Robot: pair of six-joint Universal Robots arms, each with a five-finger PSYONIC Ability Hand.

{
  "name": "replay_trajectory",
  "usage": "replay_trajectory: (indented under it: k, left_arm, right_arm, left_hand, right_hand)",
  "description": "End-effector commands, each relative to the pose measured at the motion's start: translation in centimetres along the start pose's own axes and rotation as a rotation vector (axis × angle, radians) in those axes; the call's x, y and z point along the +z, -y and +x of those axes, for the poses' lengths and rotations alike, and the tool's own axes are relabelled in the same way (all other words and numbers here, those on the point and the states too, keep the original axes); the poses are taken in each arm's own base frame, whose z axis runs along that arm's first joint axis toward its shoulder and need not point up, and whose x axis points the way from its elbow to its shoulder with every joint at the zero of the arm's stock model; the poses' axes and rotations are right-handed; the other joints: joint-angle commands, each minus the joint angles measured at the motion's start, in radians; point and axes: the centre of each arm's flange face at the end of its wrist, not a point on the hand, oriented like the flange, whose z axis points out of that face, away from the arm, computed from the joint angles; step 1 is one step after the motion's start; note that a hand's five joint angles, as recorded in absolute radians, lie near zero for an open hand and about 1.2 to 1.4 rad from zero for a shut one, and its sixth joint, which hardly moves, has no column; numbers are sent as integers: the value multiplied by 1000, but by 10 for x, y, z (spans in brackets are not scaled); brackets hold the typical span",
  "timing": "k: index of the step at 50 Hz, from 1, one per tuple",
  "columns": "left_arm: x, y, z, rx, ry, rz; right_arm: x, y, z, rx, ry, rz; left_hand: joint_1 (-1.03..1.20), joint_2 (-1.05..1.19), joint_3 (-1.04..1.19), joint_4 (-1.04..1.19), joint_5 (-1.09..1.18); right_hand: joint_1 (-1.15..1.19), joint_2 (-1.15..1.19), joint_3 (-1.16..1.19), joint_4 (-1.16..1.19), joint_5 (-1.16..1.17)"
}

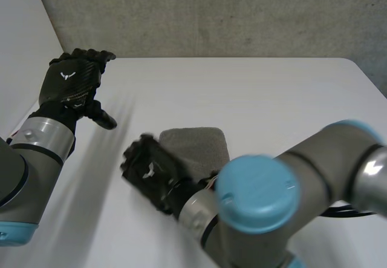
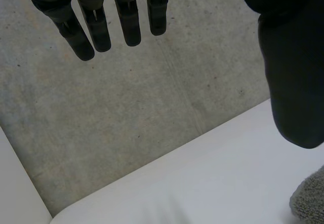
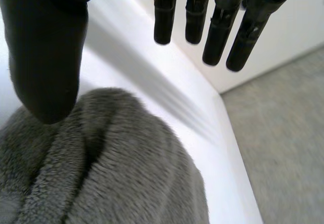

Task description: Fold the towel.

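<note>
Our black left hand (image 1: 71, 81) and black right hand (image 1: 150, 170) each carry a small white emblem (image 1: 66, 74); silver wrist cuffs (image 1: 42, 136) join grey tubular arms (image 1: 326, 159) with round light-blue caps (image 1: 257, 192).

The table (image 1: 260, 92) lay bare along its far edge and right side. The folded towel (image 1: 196, 147) and right hand (image 1: 151, 171) obstructed the near middle; the left hand (image 1: 72, 77) stood over the far left corner.

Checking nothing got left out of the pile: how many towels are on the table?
1. The grey towel lies near the table's middle, beside the right hand; the right arm covers its near edge, so more could be hidden there.
</note>
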Motion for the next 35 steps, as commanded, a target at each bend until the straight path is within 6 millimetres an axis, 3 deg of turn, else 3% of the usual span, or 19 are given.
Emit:
replay_trajectory:
  k: [1, 5, 7, 8, 13, 14, 17, 19, 25, 35]
  left_arm:
    - [2, 1, 3, -26, -7, 6]
    - [5, -1, 8, -82, -21, 1]
    - [6, -9, 20, -134, -55, -28]
    - [6, -9, 20, -135, -55, -28]
    - [3, -32, 63, -162, -143, -106]
    - [1, -40, 75, -156, -164, -128]
    - [1, -50, 85, -149, -173, -152]
    - [3, -70, 97, -131, -170, -205]
    - [-4, -102, 101, -57, -160, -340]
    - [-11, -117, 100, 55, -168, -388]
  right_arm:
    - [-26, -8, 64, 306, -168, -24]
    - [-35, -22, 81, 390, -215, -71]
    - [-42, -46, 99, 485, -268, -153]
    - [-42, -46, 99, 486, -269, -153]
    - [-43, -67, 115, 665, -312, -198]
    - [-40, -72, 115, 704, -312, -202]
    - [-36, -78, 114, 737, -308, -208]
    - [-27, -86, 112, 788, -295, -207]
    - [-11, -105, 100, 850, -260, -238]
    - [4, -135, 72, 888, -196, -347]
  left_hand:
    - [-66, -56, -47, -60, -204]
    - [-66, -56, -47, -60, -204]
    - [-60, -50, -41, -54, -199]
    - [-60, -50, -41, -54, -199]
    - [-57, -47, -38, -52, -196]
    - [-60, -50, -41, -54, -199]
    - [-60, -50, -41, -54, -199]
    - [-60, -50, -41, -54, -199]
    - [-60, -50, -41, -54, -199]
    - [-60, -50, -41, -54, -199]
  right_hand:
    - [-161, -149, -155, -156, -124]
    - [-179, -167, -173, -174, -142]
    - [-188, -175, -182, -182, -150]
    - [-188, -175, -182, -183, -150]
    - [-201, -189, -195, -196, -164]
    - [-201, -189, -195, -196, -164]
    - [-201, -189, -195, -196, -164]
    - [-201, -189, -195, -196, -164]
    - [-201, -189, -195, -196, -164]
    - [-201, -189, -195, -196, -164]
